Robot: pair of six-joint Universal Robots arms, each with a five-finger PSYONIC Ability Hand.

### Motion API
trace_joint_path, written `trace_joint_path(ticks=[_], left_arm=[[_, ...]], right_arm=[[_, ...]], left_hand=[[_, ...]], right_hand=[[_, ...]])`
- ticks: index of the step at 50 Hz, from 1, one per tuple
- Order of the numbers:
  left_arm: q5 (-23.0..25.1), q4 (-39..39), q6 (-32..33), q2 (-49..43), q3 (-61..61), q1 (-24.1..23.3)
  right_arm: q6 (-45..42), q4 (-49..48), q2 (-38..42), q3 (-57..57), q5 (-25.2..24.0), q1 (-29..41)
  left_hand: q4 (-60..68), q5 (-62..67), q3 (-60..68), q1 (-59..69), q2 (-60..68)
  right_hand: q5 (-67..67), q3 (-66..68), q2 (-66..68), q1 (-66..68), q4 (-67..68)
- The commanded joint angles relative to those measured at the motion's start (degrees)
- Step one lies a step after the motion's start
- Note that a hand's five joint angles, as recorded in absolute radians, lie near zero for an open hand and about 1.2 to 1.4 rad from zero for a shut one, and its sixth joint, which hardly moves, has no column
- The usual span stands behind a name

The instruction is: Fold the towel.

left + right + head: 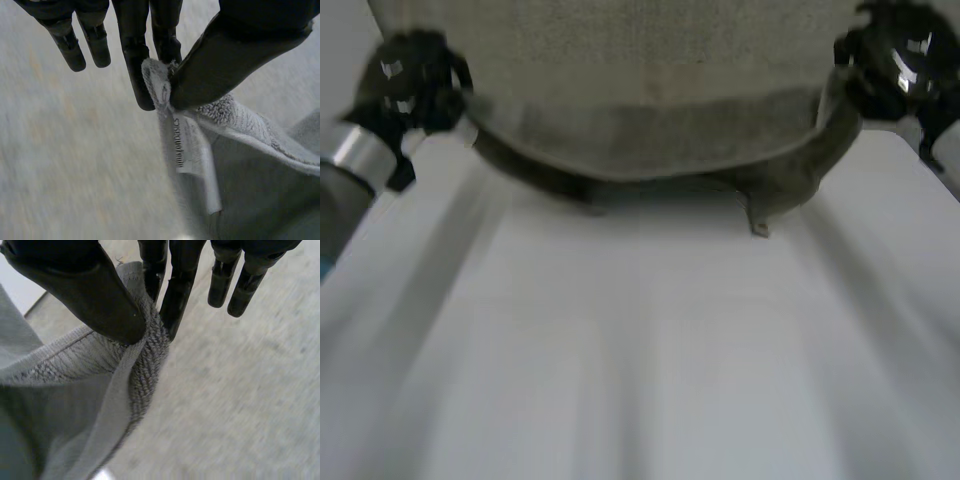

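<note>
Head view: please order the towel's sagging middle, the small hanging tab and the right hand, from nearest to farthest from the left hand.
1. towel's sagging middle, at the centre.
2. small hanging tab, right of centre, under the towel's edge.
3. right hand, far right, at the towel's other corner.

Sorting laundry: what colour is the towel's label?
The sewn-in fabric label is white with dark lettering; left wrist view.

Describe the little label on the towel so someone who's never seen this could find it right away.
Find the grey towel, held up over the white table by the left hand and the right hand. Go to the corner the left hand pinches; the label sits right by its thumb, a smooth white strip with printed lettering against looped grey pile.
</note>
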Motion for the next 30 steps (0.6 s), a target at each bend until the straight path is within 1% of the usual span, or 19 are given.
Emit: trace_joint_path(ticks=[1, 2, 3, 7, 8, 9, 10, 11, 12, 13, 14, 15, 16, 17, 18, 19, 23, 25, 30], left_arm=[[7.61, 5.06, 0.74, -0.87, -11.79, 2.5], [9.0, 5.33, 1.08, -0.87, -13.19, 3.19], [9.98, 5.33, 1.26, -0.78, -14.25, 3.64], [10.69, 5.06, 1.18, 0.63, -15.22, 4.34], [10.69, 4.54, 0.83, 2.63, -15.4, 4.6], [10.69, 4.54, 0.82, 2.65, -15.4, 4.61], [10.69, 3.41, 0.65, 5.17, -15.57, 4.95], [10.69, 1.83, 0.56, 7.28, -15.66, 5.31], [10.69, 1.81, 0.56, 7.3, -15.66, 5.31], [10.69, -0.01, 0.56, 9.13, -15.66, 5.75], [10.78, -1.95, 0.47, 10.89, -15.58, 6.1], [10.78, -1.97, 0.47, 10.91, -15.57, 6.1], [10.78, -3.88, 0.47, 12.65, -15.49, 6.28], [10.78, -3.9, 0.47, 12.67, -15.49, 6.28], [10.95, -5.64, 0.47, 14.75, -15.49, 6.54], [11.04, -7.31, 0.3, 16.43, -15.57, 6.8], [11.04, -10.23, -0.06, 18.55, -15.84, 7.33], [11.04, -12.85, -1.02, 19.17, -16.54, 7.59], [11.04, -15.32, -1.46, 19.35, -17.94, 8.12]], right_arm=[[-0.1, -5.69, -0.3, 12.82, -10.98, -5.45], [-0.1, -5.7, -0.3, 12.84, -11.0, -5.46], [-0.02, -5.79, -0.65, 14.06, -12.39, -6.16], [0.95, -5.08, -3.47, 15.56, -13.28, -7.31], [1.21, -4.04, -5.73, 16.26, -13.2, -7.74], [1.74, -2.38, -7.75, 16.7, -13.28, -8.36], [1.74, -2.36, -7.78, 16.7, -13.28, -8.36], [2.52, -0.27, -9.34, 16.88, -13.46, -8.89], [3.32, 2.01, -10.75, 16.97, -13.46, -9.41], [3.32, 2.04, -10.76, 16.97, -13.46, -9.42], [4.11, 4.3, -12.24, 16.88, -13.46, -9.77], [4.11, 4.32, -12.26, 16.88, -13.46, -9.77], [4.9, 6.58, -14.35, 16.97, -13.46, -10.03], [5.51, 8.69, -16.72, 17.14, -13.55, -10.64], [5.52, 8.71, -16.74, 17.14, -13.55, -10.65], [5.96, 10.72, -18.65, 17.23, -13.72, -11.61], [6.4, 15.55, -22.79, 17.5, -13.99, -15.03], [6.31, 16.88, -23.5, 17.5, -14.34, -16.09], [5.79, 20.22, -24.12, 17.23, -14.87, -18.46]], left_hand=[[-3.11, 2.85, -2.78, 17.71, 5.9], [-3.11, 2.85, -2.78, 17.71, 5.9], [-3.11, 2.85, -2.78, 17.71, 5.9], [-3.11, 2.85, -2.78, 17.71, 5.9], [-3.11, 2.85, -2.78, 17.71, 5.9], [-3.11, 2.85, -2.78, 17.71, 5.9], [-3.11, 2.85, -2.78, 17.71, 5.9], [-3.11, 2.85, -2.78, 17.71, 5.9], [-3.11, 2.85, -2.78, 17.71, 5.9], [-3.11, 2.85, -2.78, 17.71, 5.9], [-3.11, 2.85, -2.78, 17.71, 5.9], [-3.11, 2.85, -2.78, 17.71, 5.9], [-3.11, 2.85, -2.78, 17.71, 5.9], [-3.11, 2.85, -2.78, 17.71, 5.9], [-3.11, 2.85, -2.78, 17.71, 5.9], [-3.11, 2.85, -2.78, 17.71, 5.9], [-3.11, 2.85, -2.78, 17.71, 5.9], [-3.11, 2.85, -2.78, 17.71, 5.9], [-3.11, 2.85, -2.78, 17.71, 5.9]], right_hand=[[4.32, -2.69, 6.89, 5.35, -4.37], [4.32, -2.69, 6.89, 5.35, -4.37], [4.32, -2.69, 6.89, 5.35, -4.37], [4.32, -2.69, 6.89, 5.35, -4.37], [4.32, -2.69, 6.89, 5.35, -4.37], [4.32, -2.69, 6.89, 5.35, -4.37], [4.32, -2.69, 6.89, 5.35, -4.37], [4.32, -2.69, 6.89, 5.35, -4.37], [4.32, -2.69, 6.89, 5.35, -4.37], [4.32, -2.69, 6.89, 5.35, -4.37], [4.32, -2.69, 6.89, 5.35, -4.37], [4.32, -2.69, 6.89, 5.35, -4.37], [4.32, -2.69, 6.89, 5.35, -4.37], [4.32, -2.69, 6.89, 5.35, -4.37], [4.32, -2.69, 6.89, 5.35, -4.37], [4.32, -2.69, 6.89, 5.35, -4.37], [4.32, -2.69, 6.89, 5.35, -4.37], [4.32, -2.69, 6.89, 5.35, -4.37], [4.32, -2.69, 6.89, 5.35, -4.37]])
